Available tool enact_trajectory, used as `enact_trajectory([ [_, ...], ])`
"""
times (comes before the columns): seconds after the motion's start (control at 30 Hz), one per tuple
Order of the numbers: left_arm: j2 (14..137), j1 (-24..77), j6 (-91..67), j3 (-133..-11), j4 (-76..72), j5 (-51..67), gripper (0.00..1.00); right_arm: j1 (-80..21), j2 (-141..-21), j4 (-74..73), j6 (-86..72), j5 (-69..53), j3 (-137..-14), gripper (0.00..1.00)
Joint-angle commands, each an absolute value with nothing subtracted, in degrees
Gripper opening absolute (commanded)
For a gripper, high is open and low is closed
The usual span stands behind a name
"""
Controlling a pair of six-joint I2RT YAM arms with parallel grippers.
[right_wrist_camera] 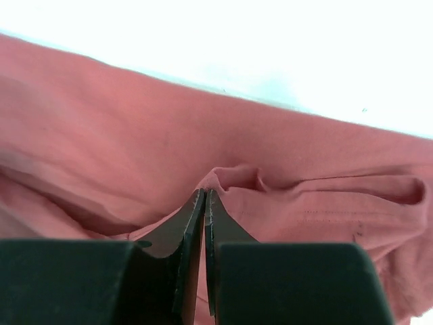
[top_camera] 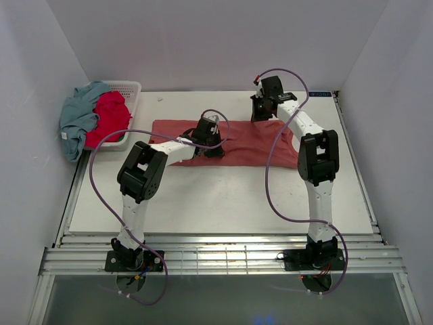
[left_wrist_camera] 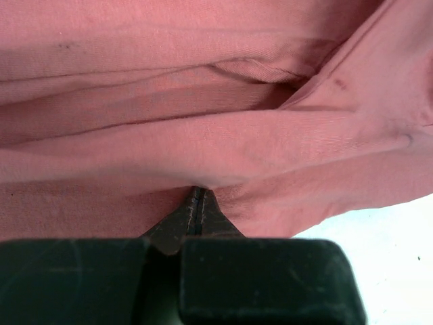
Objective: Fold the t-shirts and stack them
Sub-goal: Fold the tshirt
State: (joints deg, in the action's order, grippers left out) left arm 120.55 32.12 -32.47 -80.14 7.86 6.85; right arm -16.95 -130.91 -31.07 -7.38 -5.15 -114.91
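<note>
Plain pale walls (top_camera: pixel 203 40) close in a flat white tabletop (top_camera: pixel 223 203), with the two arms bolted at its near edge. A dusty salmon-red cotton t-shirt (top_camera: pixel 243 147) lies spread sideways across the far middle of the tabletop, loosely creased and already folded in half lengthwise.

The left end effector (left_wrist_camera: pixel 196 196) is down on the shirt near its middle. Its wrist view shows the two fingers pressed together with a raised ridge of salmon cloth pinched between their tips. A strip of bare tabletop shows at the lower right of that view.

The right end effector (right_wrist_camera: pixel 204 195) is at the shirt's far edge, right of its middle. Its fingers are also closed tight, nipping a small pucker of the same cloth just inside the hem. White tabletop lies beyond the fabric's edge.

At the far left corner stands a white plastic lattice basket (top_camera: pixel 132 87). A bright crimson cotton t-shirt (top_camera: pixel 111 116) is heaped in it. A grey-blue cotton t-shirt (top_camera: pixel 76 115) is touching it and drapes over the basket's left side and off the tabletop's edge. Both are crumpled and lie well apart from the salmon shirt.
</note>
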Motion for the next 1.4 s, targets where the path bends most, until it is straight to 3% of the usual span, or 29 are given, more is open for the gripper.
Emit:
enact_trajectory([
  [0.0,117.77,32.43,-32.87,-78.93,8.26,6.33,0.00,-16.79,-126.65,-26.19,-8.44,-5.62,-116.01,0.08],
  [0.5,116.89,32.43,-32.78,-77.34,8.70,6.06,0.00,-16.88,-134.82,-20.05,-10.11,-14.06,-115.58,0.08],
  [0.57,116.81,32.43,-32.87,-76.99,8.62,6.15,0.00,-16.88,-134.91,-19.08,-9.41,-13.63,-113.92,0.16],
  [0.63,116.72,32.43,-32.87,-76.91,8.61,6.24,0.00,-16.88,-135.09,-18.11,-8.79,-12.92,-113.38,0.32],
  [0.7,116.63,32.43,-32.78,-76.82,8.53,5.98,0.00,-16.88,-134.74,-17.76,-7.56,-11.52,-113.20,0.37],
  [0.9,117.33,32.17,-30.59,-79.45,10.02,2.82,0.00,-16.88,-124.30,-13.19,-4.75,-5.72,-107.07,0.44],
  [1.13,115.59,30.94,-27.79,-81.82,10.98,-3.33,0.00,-17.66,-110.23,-17.39,-5.97,-0.44,-96.43,0.44],
  [1.37,109.44,28.13,-23.03,-83.41,12.13,-10.72,0.01,-19.07,-106.88,-20.30,-7.46,6.32,-84.21,0.42],
])
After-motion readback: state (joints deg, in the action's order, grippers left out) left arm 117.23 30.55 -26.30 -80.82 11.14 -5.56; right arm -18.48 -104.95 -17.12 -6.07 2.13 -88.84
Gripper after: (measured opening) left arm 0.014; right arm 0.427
